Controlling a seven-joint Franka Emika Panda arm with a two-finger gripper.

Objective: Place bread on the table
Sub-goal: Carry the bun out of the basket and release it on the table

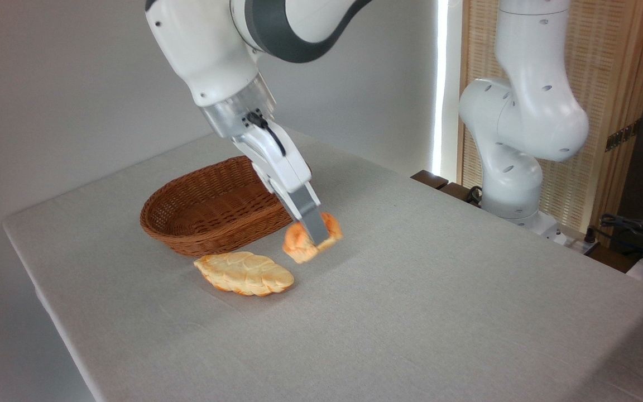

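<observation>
Holding the bread (306,241) mid-frame, the gripper (317,234) has its fingers clamped on the bun. The near finger crosses the bun's front; the far finger is hidden behind it.

- Bread position: just right of the wicker basket (210,212), just up and right of the flat braided loaf (245,273). It looks outside the basket rim. Its underside does not touch the table (438,312) but hangs above it; I cannot tell how far.
- Grip: the arm comes in from the upper left of the frame, wrist tilted, fingers angled down and to the right. The tilt likely follows from reaching over the basket rim. The bun hangs tilted in the grip, pinched across its body rather than from the top.
- Loaf: lies flat on the cloth in front of the basket, apart from the bun. Not the target here; it constrains where the bun can land.
- Basket: no contents visible from this angle, though the near wall hides part of the floor.
- Judgement: carry step mostly done, release still pending. Clear cloth lies to the right and toward the bottom of the frame, so setting down at or right of the present spot avoids both loaf and rim.
- Risk: a tilted round bun may roll on release. Lower to contact before opening.
</observation>
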